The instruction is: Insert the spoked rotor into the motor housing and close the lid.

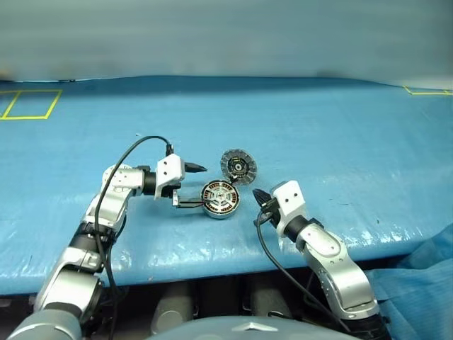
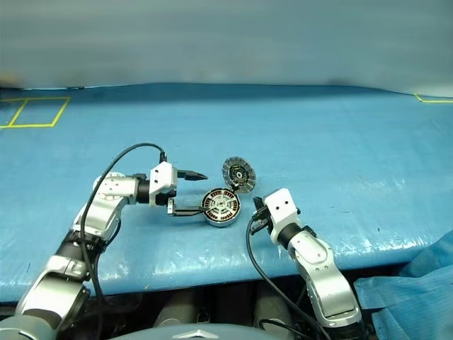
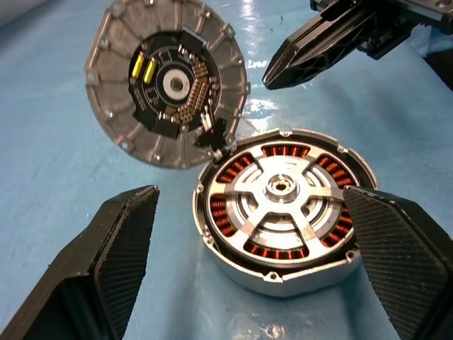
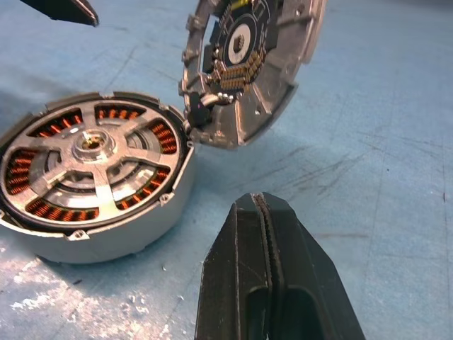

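Left claw (image 1: 185,186) fingers spread wide — right claw (image 1: 259,197) pressed closed.

bright, even light | glare on blue cover (image 1: 212,248) | far edge blurred

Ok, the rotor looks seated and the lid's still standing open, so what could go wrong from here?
1. The left gripper stands open near the motor housing; moving off, a finger could drag it.
2. The lid stands up on a small hinge at the housing's rim; a sideways push could strain it.
3. The right gripper, shut, is a narrow tip that might slip off the lid.
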